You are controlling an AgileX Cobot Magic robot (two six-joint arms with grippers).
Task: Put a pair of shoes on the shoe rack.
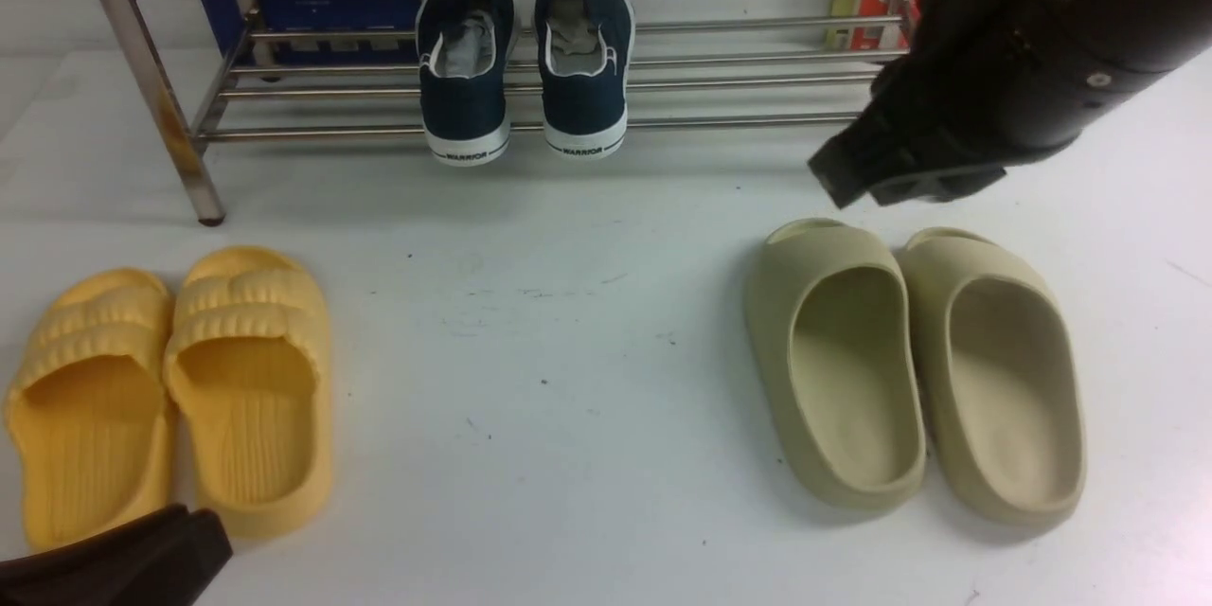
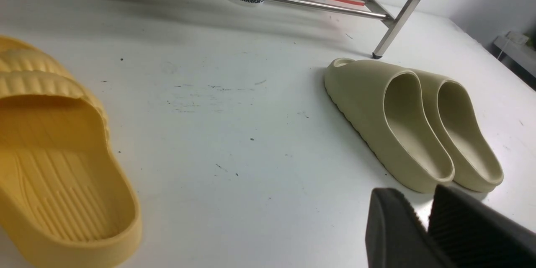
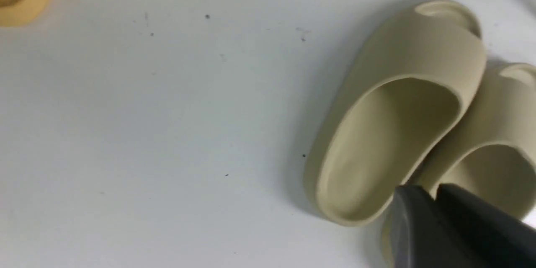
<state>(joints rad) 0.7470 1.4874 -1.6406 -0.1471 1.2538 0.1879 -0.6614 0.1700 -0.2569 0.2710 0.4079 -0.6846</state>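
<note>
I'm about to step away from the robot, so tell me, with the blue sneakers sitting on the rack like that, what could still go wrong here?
1. The navy sneakers rest tilted on the shoe rack, heels overhanging the front bar; a bump could slide them off.
2. The right gripper hangs well above the beige slides; lowering might nudge them.
3. The left gripper sits beside the yellow slides and may clip them.
</note>
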